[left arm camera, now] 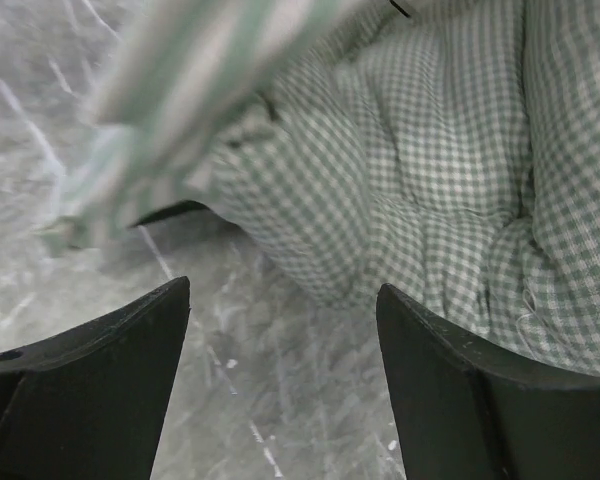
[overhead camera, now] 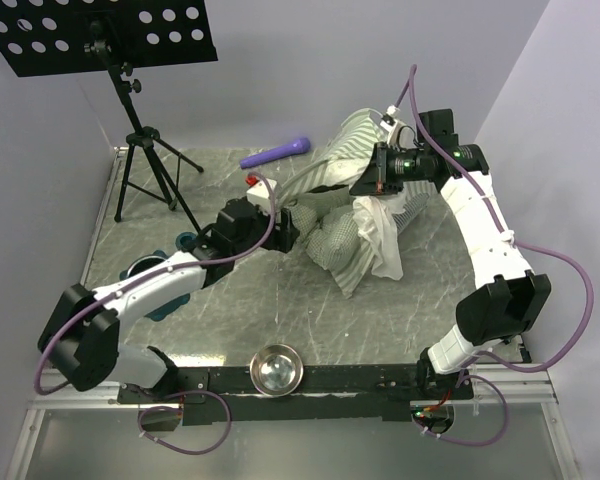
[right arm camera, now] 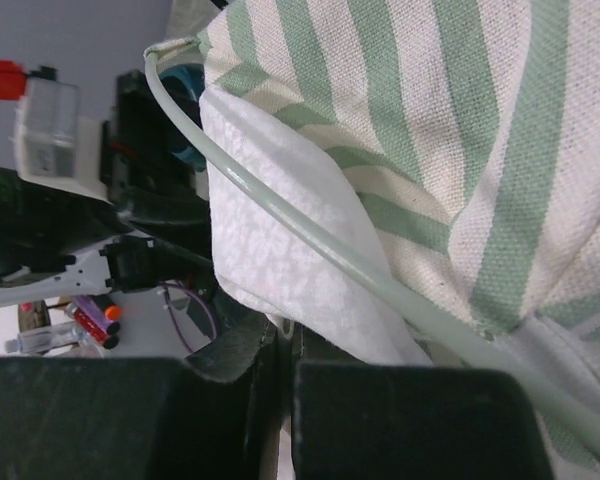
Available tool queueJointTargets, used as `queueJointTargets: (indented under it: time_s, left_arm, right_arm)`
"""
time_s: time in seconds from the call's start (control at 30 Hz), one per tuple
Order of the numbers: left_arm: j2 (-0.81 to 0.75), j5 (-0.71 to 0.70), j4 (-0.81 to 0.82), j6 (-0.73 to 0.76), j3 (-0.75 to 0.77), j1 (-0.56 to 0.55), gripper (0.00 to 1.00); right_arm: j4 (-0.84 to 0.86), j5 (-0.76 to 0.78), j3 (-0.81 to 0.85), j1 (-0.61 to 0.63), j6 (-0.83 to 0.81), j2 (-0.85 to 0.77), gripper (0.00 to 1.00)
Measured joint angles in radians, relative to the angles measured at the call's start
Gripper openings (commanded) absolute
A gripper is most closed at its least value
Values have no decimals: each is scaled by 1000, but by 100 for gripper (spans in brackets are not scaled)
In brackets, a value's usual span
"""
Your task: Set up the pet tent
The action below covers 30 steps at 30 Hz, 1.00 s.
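Note:
The pet tent [overhead camera: 352, 148] lies crumpled at the table's middle back, green-and-white striped with white mesh hanging down. Its checked cushion mat [overhead camera: 338, 242] lies in front of it, and fills the upper right of the left wrist view [left arm camera: 430, 150]. My left gripper [overhead camera: 292, 232] is open and empty, well above the table at the mat's left edge. My right gripper [overhead camera: 365, 182] is shut on the tent's fabric edge and holds it up. The right wrist view shows striped fabric [right arm camera: 460, 130], white mesh [right arm camera: 280, 250] and a thin pale pole [right arm camera: 380, 285] just above the shut fingers.
A steel bowl [overhead camera: 276, 368] sits at the near edge. A teal bowl holder [overhead camera: 160, 275] lies under my left arm. A purple cylinder [overhead camera: 275, 152] lies at the back. A black music stand on a tripod [overhead camera: 140, 140] stands at the back left.

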Motion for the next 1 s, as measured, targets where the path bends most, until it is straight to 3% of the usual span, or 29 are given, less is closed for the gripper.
queueJointTargets:
  time_s: [0.13, 0.17, 0.27, 0.33, 0.4, 0.53, 0.73, 0.87, 0.9, 0.93, 0.97, 1.0]
  left_arm:
    - [65, 6, 16, -21, 22, -21, 72]
    - [94, 9, 31, -24, 38, -23, 64]
    - [177, 15, 54, -43, 90, -22, 22]
    - [231, 27, 58, -39, 138, -20, 3]
    - [254, 44, 66, -34, 169, -19, 1]
    - [248, 59, 80, 6, 223, -37, 1]
    - [221, 47, 241, 68, 237, -93, 1]
    - [341, -29, 355, 98, 272, -89, 4]
    - [395, -45, 362, 101, 298, -80, 21]
    - [442, -52, 360, 105, 318, -68, 46]
    - [483, -49, 343, 111, 330, -51, 64]
    - [506, -29, 312, 115, 330, -30, 76]
  right_arm:
    - [0, -18, 21, -2, 48, 3, 0]
    - [0, -24, 26, -3, 58, 5, 0]
    - [14, -56, 32, -9, 101, 9, 0]
    - [20, -75, 34, -12, 120, 12, 0]
    - [22, -86, 34, -13, 129, 16, 0]
    - [19, -93, 34, -23, 128, 21, 0]
    - [-9, -120, 78, -28, 121, 50, 0]
    - [-6, -148, 114, -36, 132, 74, 0]
    - [-5, -150, 127, -42, 136, 85, 0]
    - [-2, -153, 138, -49, 141, 97, 0]
    - [6, -154, 145, -56, 146, 108, 0]
    - [13, -154, 146, -62, 152, 116, 0]
